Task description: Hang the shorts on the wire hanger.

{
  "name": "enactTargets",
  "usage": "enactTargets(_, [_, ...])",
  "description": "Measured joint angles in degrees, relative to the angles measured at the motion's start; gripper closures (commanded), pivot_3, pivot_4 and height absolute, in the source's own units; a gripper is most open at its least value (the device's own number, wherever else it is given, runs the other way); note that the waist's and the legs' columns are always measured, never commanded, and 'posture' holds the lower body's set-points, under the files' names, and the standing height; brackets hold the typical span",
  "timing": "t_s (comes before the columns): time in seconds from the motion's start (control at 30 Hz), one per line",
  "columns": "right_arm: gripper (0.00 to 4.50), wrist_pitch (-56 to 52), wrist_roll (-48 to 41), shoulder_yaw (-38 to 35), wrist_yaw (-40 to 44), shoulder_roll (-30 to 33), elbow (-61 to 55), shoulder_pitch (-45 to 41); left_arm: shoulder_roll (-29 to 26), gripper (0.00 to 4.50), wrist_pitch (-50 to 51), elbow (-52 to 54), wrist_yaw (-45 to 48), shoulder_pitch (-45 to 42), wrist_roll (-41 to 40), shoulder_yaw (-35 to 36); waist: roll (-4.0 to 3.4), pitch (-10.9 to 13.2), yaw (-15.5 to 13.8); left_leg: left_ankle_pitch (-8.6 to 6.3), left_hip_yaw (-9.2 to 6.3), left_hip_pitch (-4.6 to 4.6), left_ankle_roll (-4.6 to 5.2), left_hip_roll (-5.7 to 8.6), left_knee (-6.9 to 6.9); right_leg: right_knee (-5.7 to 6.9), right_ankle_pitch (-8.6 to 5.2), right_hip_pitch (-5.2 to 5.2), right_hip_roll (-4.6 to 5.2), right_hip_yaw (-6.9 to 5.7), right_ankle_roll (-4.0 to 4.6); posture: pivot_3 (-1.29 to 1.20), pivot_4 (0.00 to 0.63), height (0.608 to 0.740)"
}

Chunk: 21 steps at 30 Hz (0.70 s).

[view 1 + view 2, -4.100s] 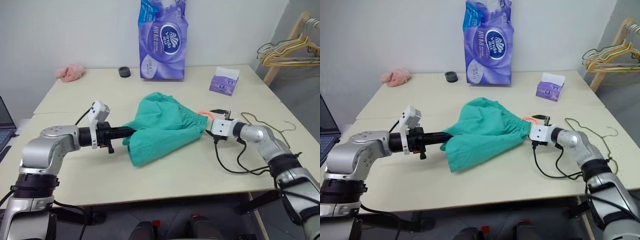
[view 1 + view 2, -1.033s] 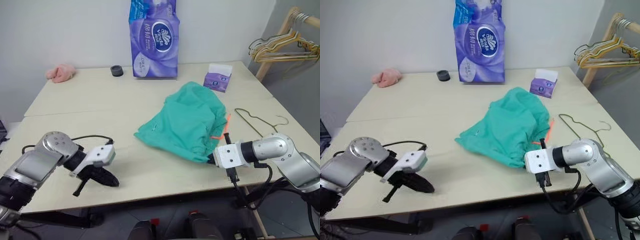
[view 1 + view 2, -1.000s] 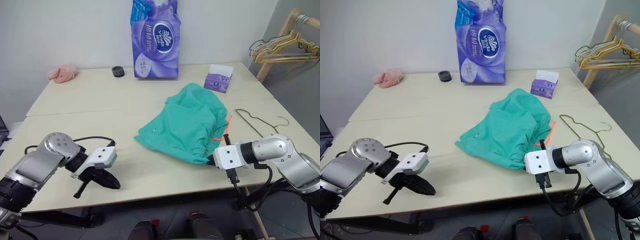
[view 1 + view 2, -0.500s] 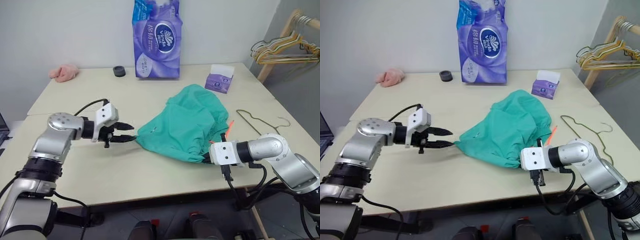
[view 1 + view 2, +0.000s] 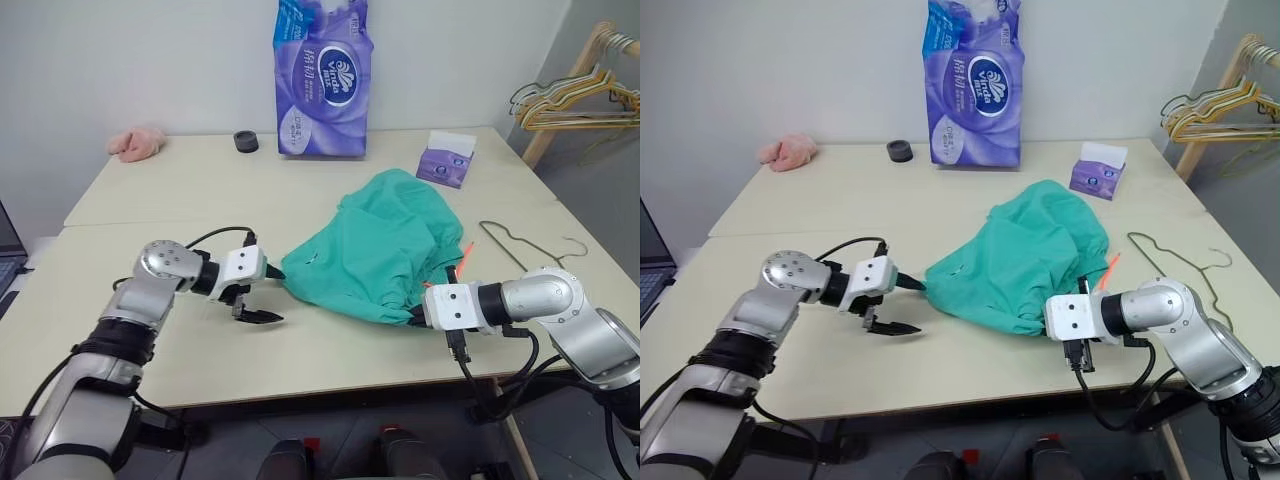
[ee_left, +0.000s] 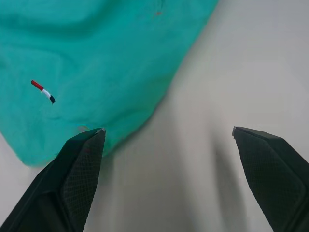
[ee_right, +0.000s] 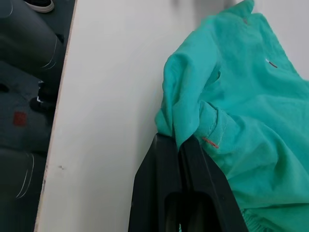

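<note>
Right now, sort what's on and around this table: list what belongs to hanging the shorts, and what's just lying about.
Job:
shorts
wire hanger
left gripper
right gripper

Lying about:
pink cloth
toilet paper pack
tissue box
small black round object
bunch of hangers on a wooden rack

Teal shorts (image 5: 385, 245) crumpled on table; wire hanger (image 5: 520, 243) flat beside.

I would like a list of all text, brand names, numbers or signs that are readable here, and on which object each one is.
"Vinda": white brand name in the dark oval on the tall purple tissue pack, only just legible.
Large white characters left of that oval: too blurred to read.
Small print in the pale round badge low on the pack: too small to read.
Small purple tissue box: its print is too small to read.
Small label on the shorts: red, white and black stripes, no letters.
</note>
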<state>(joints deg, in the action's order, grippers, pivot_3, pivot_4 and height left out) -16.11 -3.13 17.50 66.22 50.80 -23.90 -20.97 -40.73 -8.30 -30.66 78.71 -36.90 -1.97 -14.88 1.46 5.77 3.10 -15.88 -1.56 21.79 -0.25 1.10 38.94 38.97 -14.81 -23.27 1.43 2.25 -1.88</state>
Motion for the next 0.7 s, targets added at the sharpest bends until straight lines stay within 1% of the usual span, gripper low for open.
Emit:
enactTargets(0.17, [4.5, -0.52, -0.2, -0.16, -0.04, 0.11, -0.65, 0.11, 3.45, 0.03, -8.71, -9.61, -4.99, -4.49, 4.18, -0.61, 0.0, 0.0, 0.26, -0.03, 0.01, -0.01, 0.06, 0.0, -0.01, 0.0, 0.0, 0.0, -0.01, -0.01, -0.01, -0.14, 0.076, 0.74])
enactTargets(0.3, [4.5, -0.6, -0.22, -0.53, -0.1, 0.26, -0.97, 0.31, 4.17, 0.03, -14.59, -16.93, -6.95, -5.96, 7.65, -1.55, 0.0, 0.0, 0.56, -0.05, 0.02, -0.01, 0.09, 0.0, -0.02, -0.01, 0.0, 0.0, -0.01, -0.01, -0.01, -0.15, 0.076, 0.74])
enactTargets(0.33, [4.5, -0.61, -0.22, -0.61, -0.13, 0.46, -1.02, 0.46, 4.47, 0.32, -16.3, -18.41, -6.99, -6.53, 7.96, -1.6, 0.0, 0.0, 0.66, -0.06, 0.0, -0.01, 0.09, 0.0, -0.02, -0.01, 0.0, 0.0, -0.01, -0.02, -0.01, -0.15, 0.076, 0.74])
enactTargets(0.37, [4.5, -0.61, -0.21, -0.65, -0.2, 0.46, -1.08, 0.55, 4.76, 0.42, -17.31, -19.46, -7.0, -6.98, 8.25, -1.64, 0.0, 0.0, 0.72, -0.06, 0.01, -0.02, 0.1, 0.0, -0.02, 0.0, 0.0, 0.0, -0.01, -0.02, -0.01, -0.16, 0.075, 0.74])
enactTargets(0.43, [4.5, -0.61, -0.22, -0.68, -0.28, 0.46, -1.18, 0.93, 5.44, 0.86, -18.5, -21.78, -7.2, -7.88, 8.69, -1.64, 0.0, -0.01, 0.67, -0.06, 0.0, -0.02, 0.1, 0.02, -0.01, 0.0, 0.01, 0.02, 0.0, -0.03, -0.04, -0.16, 0.075, 0.74])
enactTargets(0.53, [4.5, -0.57, -0.22, -0.68, -0.31, 0.46, -1.18, 1.43, 6.06, 1.71, -19.85, -24.27, -7.81, -8.79, 9.18, -1.64, 0.01, -0.01, 0.73, -0.06, 0.02, -0.02, 0.1, 0.04, -0.01, -0.01, 0.02, 0.02, 0.01, -0.01, -0.06, -0.16, 0.075, 0.74])
enactTargets(0.7, [4.5, -0.33, -0.18, -0.83, -0.6, 0.46, -1.18, 1.44, 6.15, 3.26, -21.42, -25.58, -6.65, -8.87, 9.4, -1.64, 0.0, -0.01, 1.06, -0.06, -0.02, -0.02, 0.1, 0.03, -0.01, 0.0, 0.02, 0.02, 0.01, -0.04, -0.06, -0.16, 0.076, 0.74])
